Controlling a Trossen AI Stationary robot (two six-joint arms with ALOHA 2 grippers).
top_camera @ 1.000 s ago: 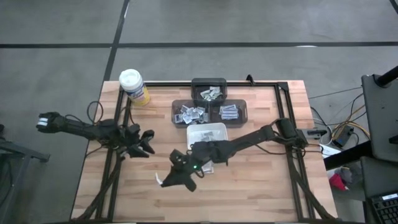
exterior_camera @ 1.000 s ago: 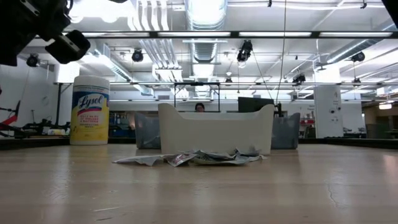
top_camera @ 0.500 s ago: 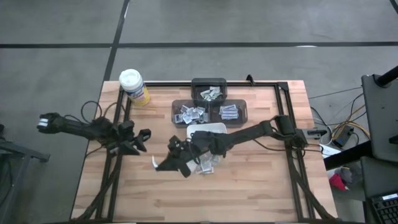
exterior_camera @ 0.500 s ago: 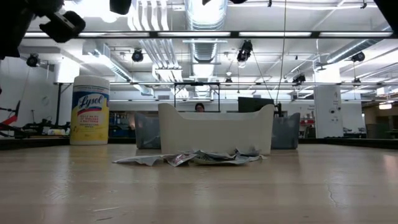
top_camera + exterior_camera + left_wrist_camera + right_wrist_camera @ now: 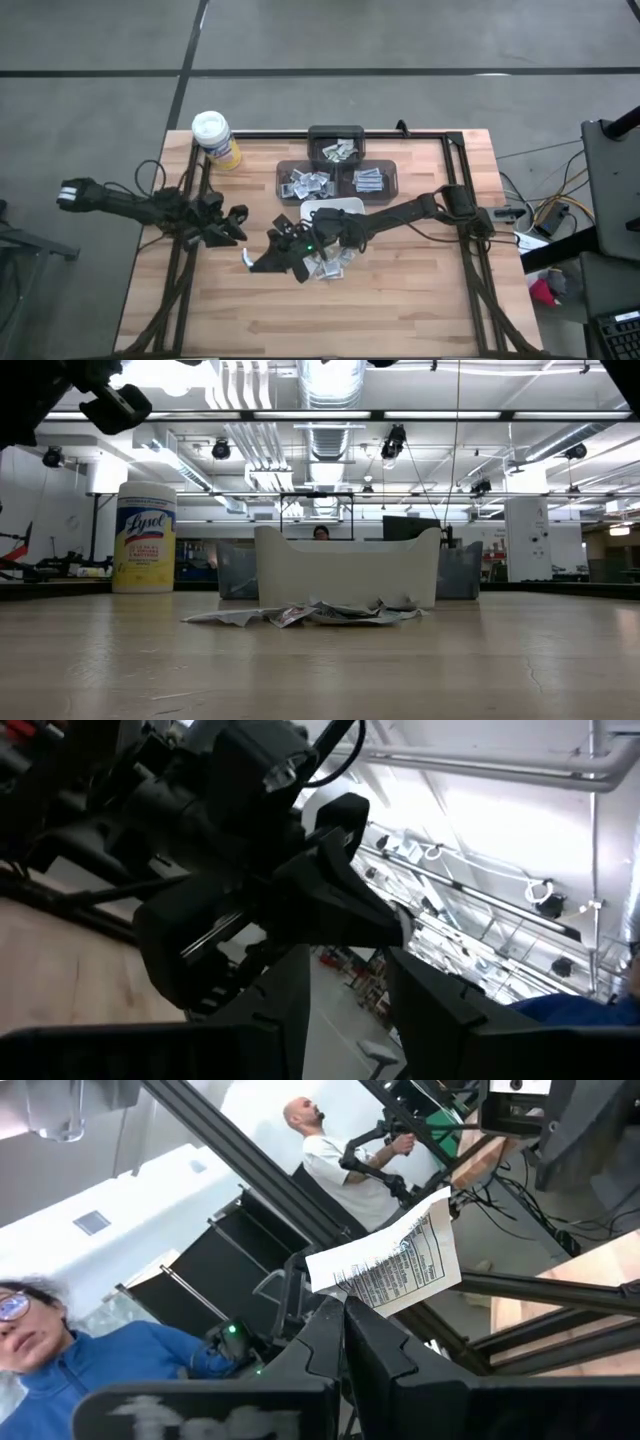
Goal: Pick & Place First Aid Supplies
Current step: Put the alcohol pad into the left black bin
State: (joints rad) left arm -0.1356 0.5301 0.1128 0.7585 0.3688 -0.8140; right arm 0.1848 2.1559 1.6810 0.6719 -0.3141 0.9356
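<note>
While its two dark fingers are pressing together with no gap, the right gripper (image 5: 250, 263) is pinching one small flat white packet with bluish print (image 5: 388, 1266) by its edge, left of centre in the high view and above the wooden table (image 5: 400, 300); in the right wrist view the packet is sticking out past the fingertips, tilted. Just left of it in the high view, the left gripper (image 5: 237, 222) is hanging with its fingers partly apart and nothing between them; in the left wrist view its fingers (image 5: 285, 995) are framing the right arm's dark gripper close ahead. Right of the held packet, a heap of more small white and grey packets (image 5: 328, 266) is lying on the table, touching the near side of the white rectangular dish (image 5: 345, 206); in the low view the heap (image 5: 310, 614) is spreading in front of the dish (image 5: 345, 568). Beyond the dish, three dark translucent bins (image 5: 336, 178) are holding sorted packets. At the upper left corner of the table the yellow canister with a white lid (image 5: 216, 139) is standing upright. Two people are showing in the right wrist view beyond the table.
</note>
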